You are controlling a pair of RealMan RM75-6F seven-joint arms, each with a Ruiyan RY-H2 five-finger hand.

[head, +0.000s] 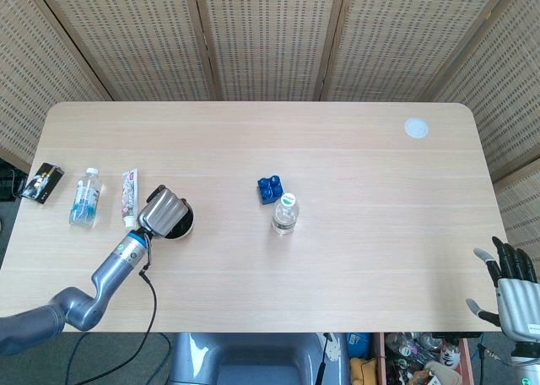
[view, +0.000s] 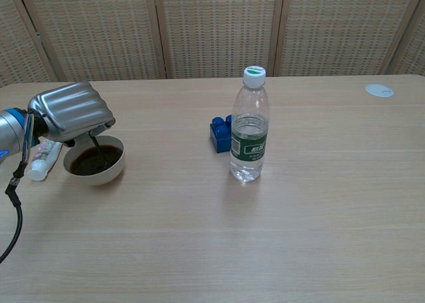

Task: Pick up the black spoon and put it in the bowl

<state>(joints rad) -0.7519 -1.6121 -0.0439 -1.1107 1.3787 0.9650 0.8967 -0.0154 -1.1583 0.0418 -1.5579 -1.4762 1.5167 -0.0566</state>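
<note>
Right now the left hand (view: 70,110) hangs just over the bowl (view: 94,162), fingers curled down and closed on the top of the black spoon (view: 97,150). The spoon is thin and dark — its stem points down from the fingers into the bowl, and its low end is hard to tell from the dark inside. It looks light and stiff, the kind of thing that could slip or swing if held too loosely, so the top of the stem, where the hand has it, seems the best place to hold. The bowl is small and could slide if bumped. From above, the left hand covers much of the bowl's rim, and the arm reaches in from the near left edge of the table (head: 363,258). The right hand (head: 511,284) sits low at the near right corner, off the table, fingers apart and holding nothing. Just left of the bowl lies a tube (view: 41,160). Farther out stands a water bottle (view: 249,127) with a blue block (view: 219,133) close behind it — both well apart from the bowl.
</note>
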